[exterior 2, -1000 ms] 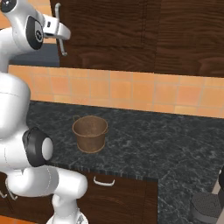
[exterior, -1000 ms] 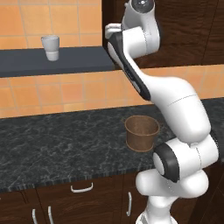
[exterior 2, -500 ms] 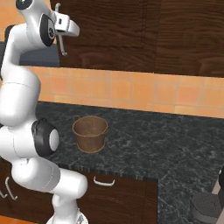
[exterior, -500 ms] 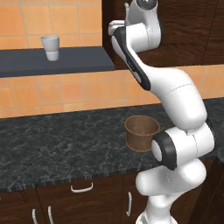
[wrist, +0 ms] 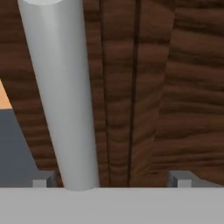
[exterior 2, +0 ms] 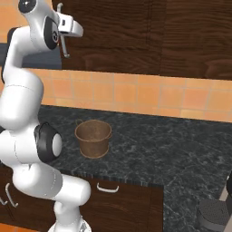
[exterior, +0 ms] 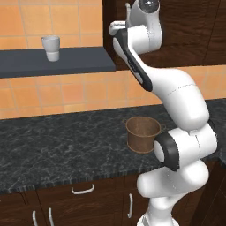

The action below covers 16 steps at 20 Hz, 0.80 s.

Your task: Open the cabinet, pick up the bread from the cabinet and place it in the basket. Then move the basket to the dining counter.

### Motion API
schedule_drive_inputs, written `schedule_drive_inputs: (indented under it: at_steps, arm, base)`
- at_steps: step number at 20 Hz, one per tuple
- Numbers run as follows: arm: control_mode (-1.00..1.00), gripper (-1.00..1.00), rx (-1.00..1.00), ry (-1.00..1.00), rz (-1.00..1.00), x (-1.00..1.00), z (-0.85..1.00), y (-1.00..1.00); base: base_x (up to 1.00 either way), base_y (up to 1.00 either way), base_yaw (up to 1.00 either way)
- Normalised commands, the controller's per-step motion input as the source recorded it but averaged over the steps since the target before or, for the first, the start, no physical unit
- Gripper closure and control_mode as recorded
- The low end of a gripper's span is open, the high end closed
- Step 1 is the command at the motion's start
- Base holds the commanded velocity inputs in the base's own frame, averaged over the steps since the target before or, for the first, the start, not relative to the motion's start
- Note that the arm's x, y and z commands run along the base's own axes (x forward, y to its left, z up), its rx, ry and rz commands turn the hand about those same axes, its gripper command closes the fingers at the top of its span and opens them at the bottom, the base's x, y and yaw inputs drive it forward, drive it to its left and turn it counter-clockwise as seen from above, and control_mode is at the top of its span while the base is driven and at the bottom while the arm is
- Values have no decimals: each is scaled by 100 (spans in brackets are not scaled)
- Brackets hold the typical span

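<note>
The cabinet [exterior 2: 118, 31] is a dark brown wall unit with its door shut, so the bread is hidden. Its long silver bar handle [wrist: 61, 96] runs up the hand view, just inside the left fingertip [wrist: 43, 179]. My gripper [wrist: 113, 179] is open, its jaws standing either side of the handle without closing on it. From the base, the gripper [exterior 2: 67, 31] is raised high against the cabinet's left edge [exterior: 127, 17]. The brown woven basket [exterior: 142, 133] stands empty on the black counter [exterior 2: 93, 138], below and apart from the hand. The dining counter is out of view.
A white cup [exterior: 51, 47] stands on a dark wall shelf [exterior: 66, 64] left of the cabinet. The black speckled counter [exterior: 53, 145] runs over low dark cabinets with short curved handles [exterior: 83, 190]. A dark round object [exterior 2: 213, 215] sits at the lower right.
The arm has lifted its elbow and brought the hand closer to the cabinet door. The jaws have stayed open. The basket has not moved.
</note>
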Motion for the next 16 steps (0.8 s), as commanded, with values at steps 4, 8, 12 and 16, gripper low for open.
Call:
schedule_drive_inputs:
  at_steps: [4,8,12,16]
  arm:
    - [-100,-100,-3,-4,-2,49,-8,21]
    - [-100,100,0,0,-1,22,0,27]
    - [-100,100,0,0,0,7,0,3]
    - [-100,100,0,0,0,4,0,0]
  base:
    - [0,0,0]
    - [0,0,0]
    - [0,0,0]
    - [0,0,0]
